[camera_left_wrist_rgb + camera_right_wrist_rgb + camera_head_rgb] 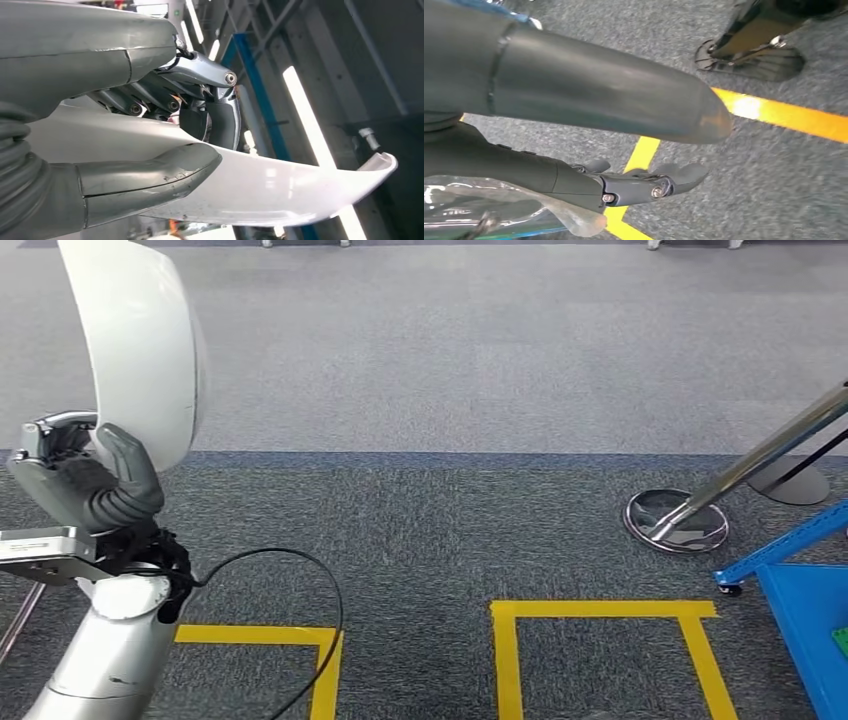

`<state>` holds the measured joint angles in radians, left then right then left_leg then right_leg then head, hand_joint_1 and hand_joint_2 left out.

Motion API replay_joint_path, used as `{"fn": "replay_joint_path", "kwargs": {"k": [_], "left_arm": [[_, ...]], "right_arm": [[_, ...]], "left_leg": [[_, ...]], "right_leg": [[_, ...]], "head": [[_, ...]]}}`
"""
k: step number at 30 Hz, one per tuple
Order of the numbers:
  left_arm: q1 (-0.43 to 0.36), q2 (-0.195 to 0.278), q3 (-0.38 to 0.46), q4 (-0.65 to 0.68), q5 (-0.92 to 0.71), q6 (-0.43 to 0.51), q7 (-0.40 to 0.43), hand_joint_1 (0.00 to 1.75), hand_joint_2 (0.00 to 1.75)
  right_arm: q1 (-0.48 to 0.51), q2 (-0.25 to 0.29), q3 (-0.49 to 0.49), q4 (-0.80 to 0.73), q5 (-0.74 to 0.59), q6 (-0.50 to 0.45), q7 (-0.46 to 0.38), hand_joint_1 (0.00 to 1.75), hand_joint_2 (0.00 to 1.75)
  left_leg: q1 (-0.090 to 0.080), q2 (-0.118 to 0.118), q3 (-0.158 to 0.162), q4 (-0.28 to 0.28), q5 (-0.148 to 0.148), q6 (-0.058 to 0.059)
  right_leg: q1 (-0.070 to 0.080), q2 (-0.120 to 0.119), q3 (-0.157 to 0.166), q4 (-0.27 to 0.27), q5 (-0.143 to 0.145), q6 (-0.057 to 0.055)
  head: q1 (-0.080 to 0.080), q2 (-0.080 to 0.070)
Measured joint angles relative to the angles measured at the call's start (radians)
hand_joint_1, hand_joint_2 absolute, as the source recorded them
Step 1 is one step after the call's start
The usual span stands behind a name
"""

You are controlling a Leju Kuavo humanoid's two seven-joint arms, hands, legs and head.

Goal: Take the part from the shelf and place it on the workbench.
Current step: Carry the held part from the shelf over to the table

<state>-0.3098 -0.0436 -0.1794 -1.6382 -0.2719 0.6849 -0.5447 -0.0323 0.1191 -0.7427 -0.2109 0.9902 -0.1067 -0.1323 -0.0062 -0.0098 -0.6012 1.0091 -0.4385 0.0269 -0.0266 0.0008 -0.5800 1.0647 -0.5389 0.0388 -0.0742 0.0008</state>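
Note:
The part is a white curved shell (pixel 140 340), held upright at the far left of the head view, above the carpet. My left hand (pixel 95 485) grips its lower edge, with the thumb (pixel 150 180) pressed on one face and the fingers (pixel 210 100) wrapped over the other. In the left wrist view the white shell (pixel 280 185) reaches out past the hand to a curled tip. My right hand (pixel 574 182) hangs over the floor with its fingers (pixel 649 185) spread and nothing in it.
Yellow tape marks two squares on the dark carpet, one (pixel 600 610) in front and one (pixel 325 650) at the left. A black cable (pixel 325 590) loops from my left arm. A chrome post base (pixel 677 520) and a blue cart (pixel 805 630) stand at the right.

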Motion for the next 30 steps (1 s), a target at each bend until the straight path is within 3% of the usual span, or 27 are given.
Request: {"fn": "replay_joint_path", "kwargs": {"k": [3, 4, 5, 6, 8, 10, 13, 15, 16, 18, 19, 20, 21, 23, 24, 26, 28, 30], "left_arm": [[0.003, 0.002, -0.001, -0.003, 0.013, 0.002, -0.002, 1.75, 1.75], [0.007, 0.002, -0.001, -0.003, 0.017, 0.003, -0.003, 1.75, 1.75], [0.01, 0.003, -0.002, -0.003, 0.019, 0.004, -0.004, 1.75, 1.75], [0.012, 0.003, -0.002, -0.003, 0.021, 0.004, -0.004, 1.75, 1.75], [0.014, 0.003, -0.002, -0.003, 0.022, 0.004, -0.005, 1.75, 1.75], [0.014, 0.004, -0.003, -0.003, 0.023, 0.004, -0.006, 1.75, 1.75], [0.014, 0.004, -0.006, -0.005, 0.024, 0.004, -0.011, 1.75, 1.75], [0.013, 0.006, -0.009, -0.006, 0.024, 0.004, -0.012, 1.75, 1.75], [0.012, 0.008, -0.01, -0.007, 0.024, 0.004, -0.013, 1.75, 1.75], [0.014, 0.01, -0.011, -0.007, 0.024, 0.005, -0.014, 1.75, 1.75], [0.016, 0.011, -0.012, -0.007, 0.025, 0.006, -0.014, 1.75, 1.75], [0.018, 0.012, -0.012, -0.007, 0.025, 0.006, -0.014, 1.75, 1.75], [0.019, 0.012, -0.012, -0.007, 0.025, 0.006, -0.014, 1.75, 1.75], [0.02, 0.013, -0.013, -0.007, 0.026, 0.007, -0.014, 1.75, 1.75], [0.02, 0.013, -0.013, -0.007, 0.026, 0.008, -0.014, 1.75, 1.75], [0.019, 0.015, -0.014, -0.008, 0.028, 0.009, -0.015, 1.75, 1.75], [0.016, 0.015, -0.015, -0.009, 0.028, 0.01, -0.015, 1.75, 1.75], [0.015, 0.015, -0.015, -0.012, 0.028, 0.01, -0.016, 1.75, 1.75]], "right_arm": [[0.001, 0.0, 0.0, 0.0, 0.004, 0.0, -0.003, 0.0, 0.0], [0.003, 0.0, 0.0, 0.0, 0.005, 0.0, -0.004, 0.0, 0.0], [0.004, 0.0, 0.0, 0.0, 0.007, 0.0, -0.004, 0.0, 0.0], [0.005, 0.0, 0.0, 0.0, 0.008, 0.0, -0.005, 0.0, 0.0], [0.004, 0.0, 0.0, 0.0, 0.01, 0.0, -0.006, 0.0, 0.0], [0.002, 0.0, 0.0, 0.0, 0.011, 0.0, -0.008, 0.0, 0.0], [0.003, 0.0, 0.0, 0.0, 0.014, 0.001, -0.009, 0.0, 0.0], [0.004, 0.001, 0.0, 0.0, 0.015, 0.001, -0.01, 0.0, 0.0], [0.004, 0.001, 0.0, 0.0, 0.015, 0.002, -0.01, 0.0, 0.0], [0.003, 0.001, -0.001, 0.0, 0.015, 0.001, -0.01, 0.0, 0.0], [0.003, 0.001, -0.001, 0.0, 0.015, 0.001, -0.01, 0.0, 0.0], [0.004, 0.001, -0.001, 0.0, 0.016, 0.001, -0.01, 0.0, 0.0], [0.005, 0.001, -0.001, 0.0, 0.017, 0.001, -0.011, 0.0, 0.0], [0.007, 0.002, -0.001, 0.0, 0.018, 0.002, -0.011, 0.0, 0.0], [0.007, 0.002, -0.001, 0.0, 0.018, 0.002, -0.012, 0.0, 0.0], [0.005, 0.002, -0.001, 0.0, 0.018, 0.002, -0.012, 0.0, 0.0], [0.003, 0.003, -0.001, 0.0, 0.019, 0.002, -0.012, 0.0, 0.0], [0.001, 0.004, -0.001, 0.0, 0.019, 0.002, -0.013, 0.0, 0.0]], "left_leg": [[-0.001, 0.001, 0.01, -0.005, -0.003, 0.013], [-0.002, 0.0, 0.011, -0.005, -0.006, 0.015], [-0.003, -0.001, 0.014, -0.004, -0.009, 0.015], [-0.003, -0.002, 0.017, -0.003, -0.012, 0.014], [-0.003, -0.005, 0.025, 0.004, -0.024, 0.007], [-0.005, -0.006, 0.027, 0.015, -0.038, -0.004], [-0.005, -0.005, 0.027, 0.018, -0.047, -0.017], [-0.003, -0.002, 0.015, 0.05, -0.066, -0.027], [-0.001, -0.001, -0.007, 0.095, -0.086, -0.033], [0.004, 0.0, -0.08, 0.231, -0.134, -0.041], [0.006, 0.0, -0.115, 0.285, -0.144, -0.042], [0.008, 0.0, -0.136, 0.309, -0.135, -0.043], [0.01, 0.001, -0.139, 0.292, -0.105, -0.042], [0.01, 0.001, -0.101, 0.177, -0.015, -0.035], [0.007, 0.002, -0.078, 0.119, 0.014, -0.031], [-0.001, 0.002, -0.044, 0.048, 0.017, -0.021], [-0.006, 0.0, -0.025, 0.023, -0.001, -0.01], [-0.004, -0.002, -0.004, 0.012, -0.008, 0.003]], "right_leg": [[0.001, 0.0, -0.103, 0.179, -0.069, 0.002], [0.001, 0.0, -0.135, 0.225, -0.076, 0.003], [0.001, 0.0, -0.151, 0.237, -0.064, 0.004], [0.001, 0.0, -0.146, 0.21, -0.033, 0.004], [0.002, 0.0, -0.095, 0.084, 0.043, 0.003], [0.004, 0.001, -0.048, -0.008, 0.07, -0.003], [0.006, 0.003, -0.033, -0.027, 0.061, -0.017], [0.003, 0.002, -0.022, -0.032, 0.057, -0.028], [0.002, 0.002, -0.015, -0.034, 0.054, -0.033], [0.003, 0.001, -0.003, -0.035, 0.044, -0.04], [0.004, 0.001, 0.004, -0.035, 0.038, -0.04], [0.004, 0.001, 0.012, -0.035, 0.031, -0.04], [0.004, 0.002, 0.022, -0.035, 0.023, -0.038], [0.004, 0.003, 0.043, -0.036, 0.007, -0.034], [0.004, 0.003, 0.051, -0.036, -0.002, -0.029], [0.003, 0.002, 0.06, -0.04, -0.011, -0.015], [0.0, -0.001, 0.069, -0.042, -0.01, -0.001], [0.0, -0.004, 0.058, 0.001, -0.021, 0.004]], "head": [[0.002, 0.0], [0.001, 0.0], [0.002, 0.0], [0.002, 0.0], [0.002, 0.0], [0.002, 0.0], [0.002, 0.0], [-0.001, 0.0], [-0.003, 0.0], [-0.004, 0.0], [-0.004, 0.0], [-0.005, 0.0], [-0.005, 0.0], [-0.005, 0.0], [-0.004, 0.0], [-0.004, 0.0], [-0.005, 0.0], [-0.003, 0.0]]}}
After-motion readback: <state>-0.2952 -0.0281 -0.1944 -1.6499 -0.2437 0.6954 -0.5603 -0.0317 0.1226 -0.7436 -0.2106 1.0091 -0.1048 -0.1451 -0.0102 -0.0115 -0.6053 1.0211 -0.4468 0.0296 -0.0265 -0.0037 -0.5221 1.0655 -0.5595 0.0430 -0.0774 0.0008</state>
